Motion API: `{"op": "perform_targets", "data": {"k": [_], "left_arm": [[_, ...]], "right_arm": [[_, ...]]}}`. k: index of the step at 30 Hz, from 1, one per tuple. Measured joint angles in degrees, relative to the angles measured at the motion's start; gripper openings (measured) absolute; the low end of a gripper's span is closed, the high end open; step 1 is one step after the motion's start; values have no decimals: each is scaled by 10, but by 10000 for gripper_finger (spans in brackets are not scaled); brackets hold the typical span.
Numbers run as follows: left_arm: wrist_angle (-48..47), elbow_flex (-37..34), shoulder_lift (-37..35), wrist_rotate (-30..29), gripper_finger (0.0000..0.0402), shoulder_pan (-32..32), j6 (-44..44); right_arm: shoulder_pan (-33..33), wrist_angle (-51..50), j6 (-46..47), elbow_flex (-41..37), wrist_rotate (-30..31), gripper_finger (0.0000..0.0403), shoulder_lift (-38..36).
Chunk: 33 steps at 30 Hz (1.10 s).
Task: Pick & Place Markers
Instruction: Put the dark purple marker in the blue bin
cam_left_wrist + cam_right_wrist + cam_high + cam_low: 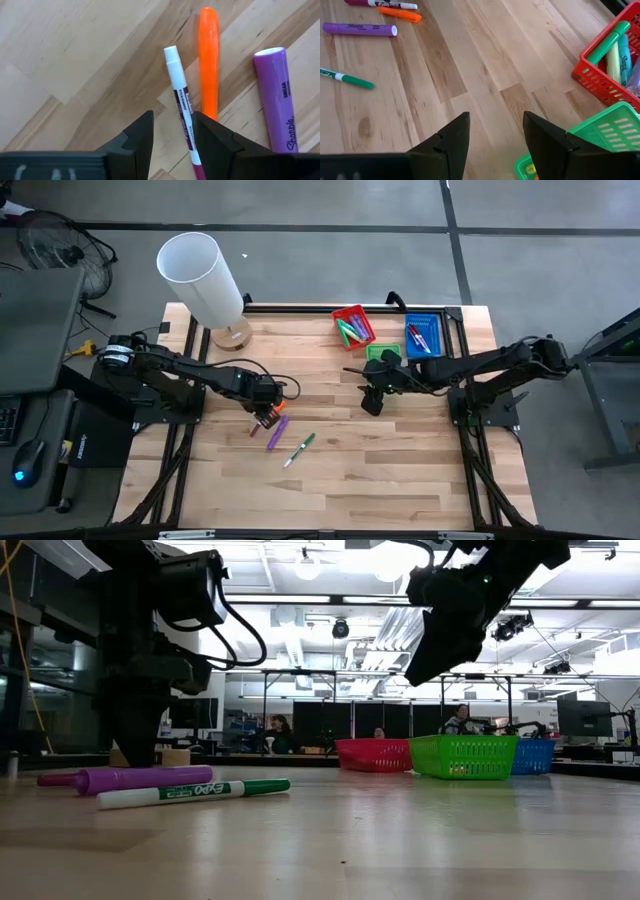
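High view shows the job partly done. Several markers already lie in the red tray (353, 326) and the blue tray (422, 337) near the table's far edge, toward its right corner, with the green tray (383, 354) just in front of them; its contents cannot be made out here.

Four markers are left loose on the table (330, 470), around its middle: a purple marker (277, 432), a green marker (298, 450), an orange marker (208, 70) and a thin white-bodied marker (182, 105).

The left claw (172, 135) hangs right over that group, fingers spread with nothing between them, the white-bodied marker running beside one finger. It looks about to pick.

The right claw (495, 135) hovers near the green tray, spread and empty. I judge four placements remain.
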Motion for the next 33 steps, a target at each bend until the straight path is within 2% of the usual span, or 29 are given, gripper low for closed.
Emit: {"op": "perform_targets", "data": {"k": [33], "left_arm": [[11,0,0,1,133,0,4]], "right_arm": [[0,0,13,0,-1,172,0]]}}
